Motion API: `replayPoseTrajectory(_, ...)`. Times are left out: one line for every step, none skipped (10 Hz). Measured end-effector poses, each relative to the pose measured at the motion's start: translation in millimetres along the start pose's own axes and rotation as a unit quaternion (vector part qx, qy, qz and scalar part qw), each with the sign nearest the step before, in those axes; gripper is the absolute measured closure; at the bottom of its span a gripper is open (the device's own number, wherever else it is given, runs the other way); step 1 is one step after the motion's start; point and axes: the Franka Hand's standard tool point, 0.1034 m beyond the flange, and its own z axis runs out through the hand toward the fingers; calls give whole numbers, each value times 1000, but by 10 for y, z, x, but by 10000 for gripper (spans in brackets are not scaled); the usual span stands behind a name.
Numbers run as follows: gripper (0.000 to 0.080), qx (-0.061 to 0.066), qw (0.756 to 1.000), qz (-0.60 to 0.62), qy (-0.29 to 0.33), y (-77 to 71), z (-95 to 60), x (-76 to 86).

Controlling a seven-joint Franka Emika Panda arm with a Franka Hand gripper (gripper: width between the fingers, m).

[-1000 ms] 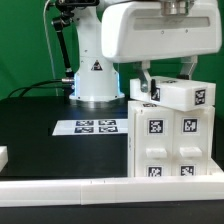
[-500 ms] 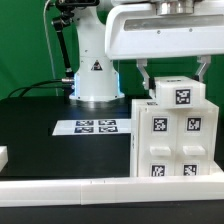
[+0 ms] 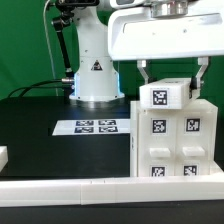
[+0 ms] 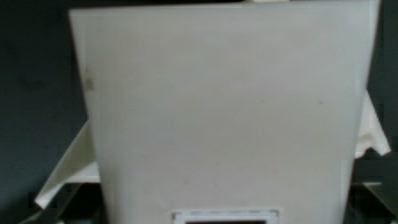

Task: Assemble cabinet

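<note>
At the exterior view's left, a small white piece (image 3: 3, 156) is seen at the table's (image 3: 40, 150) near edge, and the marker board (image 3: 97, 127) lies flat before the arm's base (image 3: 97, 82); neither has been moved over the last second. Further right, the cabinet (image 3: 172, 140) stands upright at the table's front right. A white tagged block (image 3: 166, 95) on its top, skewed and overhanging a second ago, has been turned but still sits skewed. The gripper (image 3: 170, 68) is held spread wide around this block; its fingers press it. A large white panel (image 4: 214, 100) fills the wrist view. Seating of the top piece appears close to done.
</note>
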Motion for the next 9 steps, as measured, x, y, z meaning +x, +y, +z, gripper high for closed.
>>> replayPoseTrajectory(239,0,1000,18,0,-1,0,-1)
replayPoseTrajectory(239,0,999,50,0,-3,0,-3)
replayPoseTrajectory(239,1,997,78,-1,-6,1,-5)
replayPoseTrajectory(239,1,994,109,-1,-7,1,-5)
replayPoseTrajectory(239,2,991,133,-2,-10,2,-7)
replayPoseTrajectory(239,3,985,174,-3,-12,3,-8)
replayPoseTrajectory(239,3,978,207,-3,-13,3,-8)
replayPoseTrajectory(239,6,968,251,-2,-17,4,-9)
replayPoseTrajectory(239,8,950,312,-3,-21,6,-14)
